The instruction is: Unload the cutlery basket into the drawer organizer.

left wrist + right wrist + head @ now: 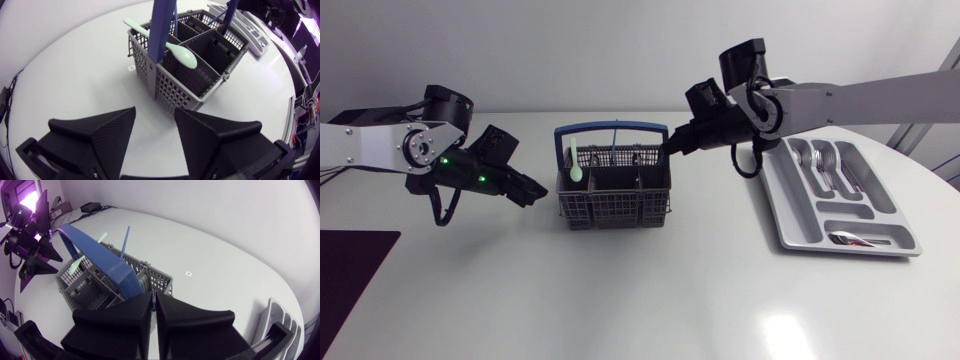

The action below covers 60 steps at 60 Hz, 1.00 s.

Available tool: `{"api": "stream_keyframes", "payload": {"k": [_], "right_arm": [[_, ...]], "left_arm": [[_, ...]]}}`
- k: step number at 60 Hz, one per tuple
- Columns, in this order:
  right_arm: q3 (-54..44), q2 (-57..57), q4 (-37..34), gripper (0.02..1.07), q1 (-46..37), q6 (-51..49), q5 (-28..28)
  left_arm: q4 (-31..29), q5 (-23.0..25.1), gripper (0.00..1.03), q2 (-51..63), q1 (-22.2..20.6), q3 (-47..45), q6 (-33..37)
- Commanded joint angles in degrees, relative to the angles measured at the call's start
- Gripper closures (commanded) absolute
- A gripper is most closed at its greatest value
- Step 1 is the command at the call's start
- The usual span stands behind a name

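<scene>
The grey cutlery basket (615,205) with a blue handle (610,127) stands mid-table. A pale green spoon (576,168) leans in its left compartment, and a thin blue utensil (616,143) stands at its back. My right gripper (670,150) is at the basket's right rear corner. In the right wrist view it (154,300) is shut over the basket rim (160,282); a sliver of blue shows in the slit, and I cannot tell what it is. My left gripper (155,117) hangs open and holds nothing, a short way left of the basket (175,92).
The grey drawer organizer (800,215) lies at the right with several metal spoons and forks (828,165) in its long slots and a small item in the front slot. A dark mat (350,270) covers the front left corner.
</scene>
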Motion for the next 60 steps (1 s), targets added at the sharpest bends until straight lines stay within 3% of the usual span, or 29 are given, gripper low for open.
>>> {"api": "stream_keyframes", "payload": {"k": [1,25,36,45,60], "right_arm": [[-1.30,-3.55,-0.81,1.01,0.12,1.03,-0.82],[-2.27,-20.25,-11.98,1.01,-8.58,-0.47,-7.32],[4.41,-22.53,-27.27,1.01,-19.48,-5.48,-11.72],[7.84,-20.33,-39.13,1.01,-28.18,-14.09,-11.89],[8.36,-17.35,-49.42,1.01,-35.13,-23.06,-7.76]], "left_arm": [[0.08,0.36,0.47,-1.48,-0.52,-1.35,0.20],[-0.27,0.36,0.47,-3.76,-2.28,-1.87,-0.15],[-0.36,0.27,0.47,-3.94,-2.45,-2.05,-0.24],[-0.36,0.27,0.47,-4.03,-2.36,-2.31,0.03],[-0.36,0.36,0.47,-4.47,-2.98,-3.02,-0.06]]}}
